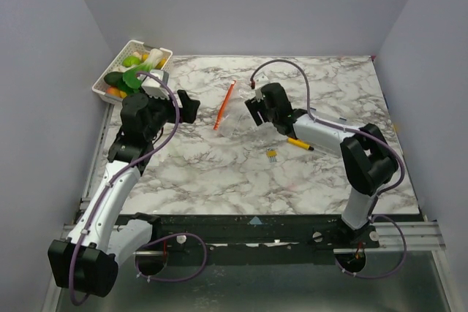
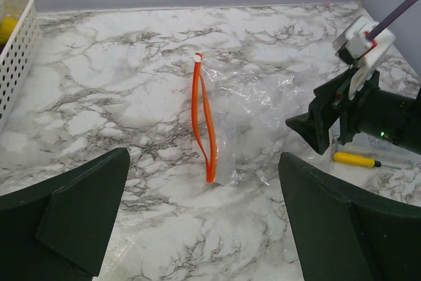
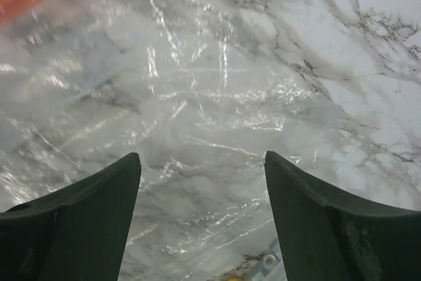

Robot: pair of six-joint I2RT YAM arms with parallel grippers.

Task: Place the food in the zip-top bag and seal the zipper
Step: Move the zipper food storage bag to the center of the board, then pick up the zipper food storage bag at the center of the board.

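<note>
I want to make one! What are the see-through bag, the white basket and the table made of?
The zip-top bag looks like thin clear plastic film: it crinkles and glints. The basket looks like stiff white plastic lattice. The table looks like marble with grey veins, maybe only a printed matte sheet.

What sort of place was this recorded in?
Likely a lab robot cell, not a kitchen: marble-patterned table boxed in by grey walls, a metal rail along its near edge, toy food in a white basket.

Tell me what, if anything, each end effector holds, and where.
Nothing is held. The left end effector and right end effector are open; the bag lies under the right one.
</note>
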